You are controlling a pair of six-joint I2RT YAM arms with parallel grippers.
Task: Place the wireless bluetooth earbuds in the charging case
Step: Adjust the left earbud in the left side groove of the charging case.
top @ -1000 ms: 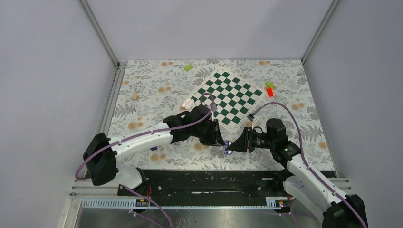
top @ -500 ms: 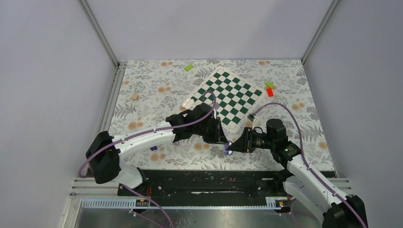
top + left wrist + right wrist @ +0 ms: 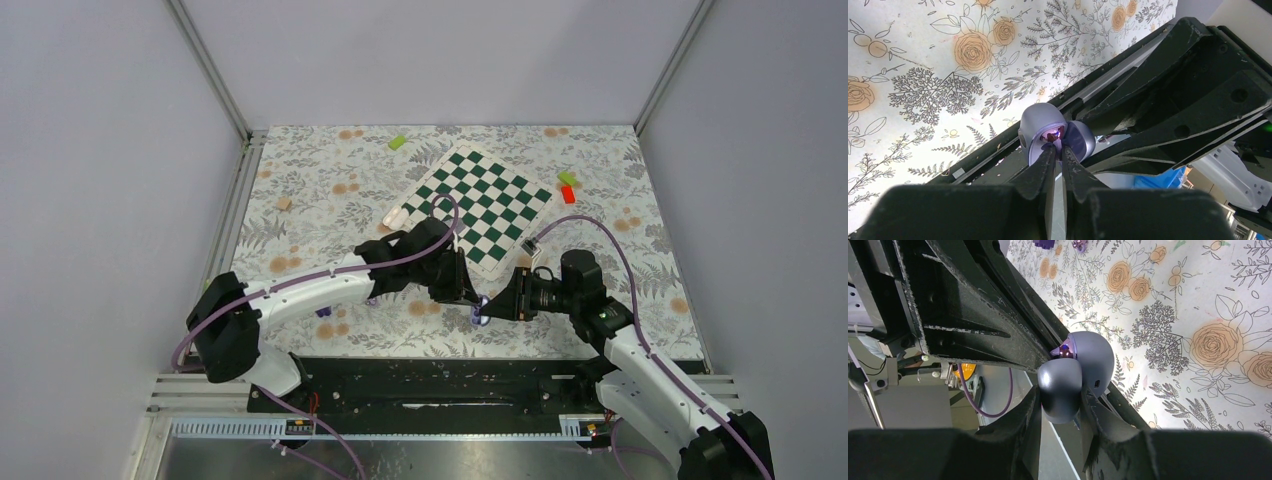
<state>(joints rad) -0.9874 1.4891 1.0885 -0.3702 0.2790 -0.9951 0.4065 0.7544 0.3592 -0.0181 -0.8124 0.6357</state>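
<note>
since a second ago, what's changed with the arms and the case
The left gripper edged right, up to the open charging case, its fingertips now nearly together at an earbud inside. The right gripper kept holding the case; the chessboard stayed put.

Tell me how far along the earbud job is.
Done: the charging case is lifted, lid open, clamped in the right gripper. In hand: the left gripper, fingers nearly together, has its tips inside the open case at a small purplish piece, probably an earbud. Left: seating it, any second bud, closing the lid. Whether one is already seated isn't visible.
</note>
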